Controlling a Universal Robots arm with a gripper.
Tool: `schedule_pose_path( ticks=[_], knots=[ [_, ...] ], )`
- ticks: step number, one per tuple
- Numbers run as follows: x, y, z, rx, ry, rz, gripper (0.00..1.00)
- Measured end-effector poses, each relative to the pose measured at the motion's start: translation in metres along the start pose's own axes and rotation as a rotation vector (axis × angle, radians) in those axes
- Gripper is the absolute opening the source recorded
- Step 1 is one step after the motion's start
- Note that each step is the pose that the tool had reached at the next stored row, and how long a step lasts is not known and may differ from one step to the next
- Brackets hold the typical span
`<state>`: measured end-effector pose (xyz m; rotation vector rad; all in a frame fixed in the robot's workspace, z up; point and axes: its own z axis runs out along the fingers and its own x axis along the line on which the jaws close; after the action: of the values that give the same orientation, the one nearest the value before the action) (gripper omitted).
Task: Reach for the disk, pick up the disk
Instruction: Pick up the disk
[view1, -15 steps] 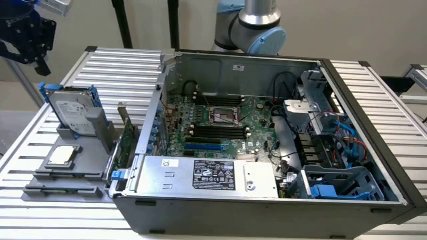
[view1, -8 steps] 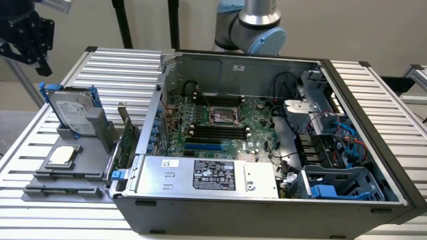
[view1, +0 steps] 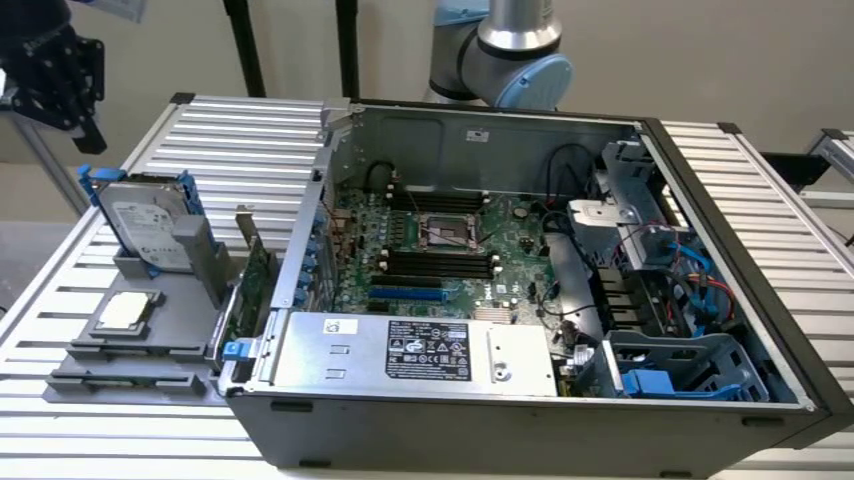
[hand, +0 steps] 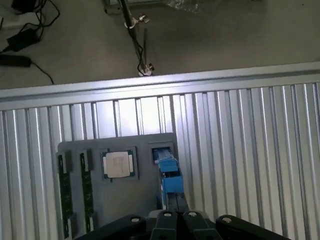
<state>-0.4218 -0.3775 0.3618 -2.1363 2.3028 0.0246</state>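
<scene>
- The disk (view1: 144, 228) stands on edge, leaning a little, in a slot of the grey tray (view1: 80, 352) on the slatted table (view1: 240, 140), just off the open PC case (view1: 534, 425) on the exterior view's left.
- Seen from the wrist, the disk (hand: 170, 180) is a thin blue-railed edge, with the chip (hand: 118, 164) in the next pocket of the tray (hand: 145, 210).
- The gripper (view1: 83, 125) hangs high above the disk, well apart from it and touching nothing.
- At the wrist, the gripper (hand: 172, 216) has its fingers pressed together and empty, roughly in line with the blue rail.
- Step in hand, by the look of it: the reach. There's no grasp yet.
- A grasp would likely call for parted jaws, squared across the disk's flat faces, coming down clear of the chip.
</scene>
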Motion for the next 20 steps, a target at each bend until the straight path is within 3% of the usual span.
schedule_pose_path(
  ticks=[5,16,20],
  knots=[
    [-0.0003,-0.0050,0.0028,-0.0006,0.0006,-0.044,0.11],
    [-0.0002,-0.0058,0.0099,-0.0024,-0.0003,-0.030,0.12],
    [-0.0002,-0.0057,0.0100,-0.0023,-0.0002,-0.030,0.30]
  ],
)
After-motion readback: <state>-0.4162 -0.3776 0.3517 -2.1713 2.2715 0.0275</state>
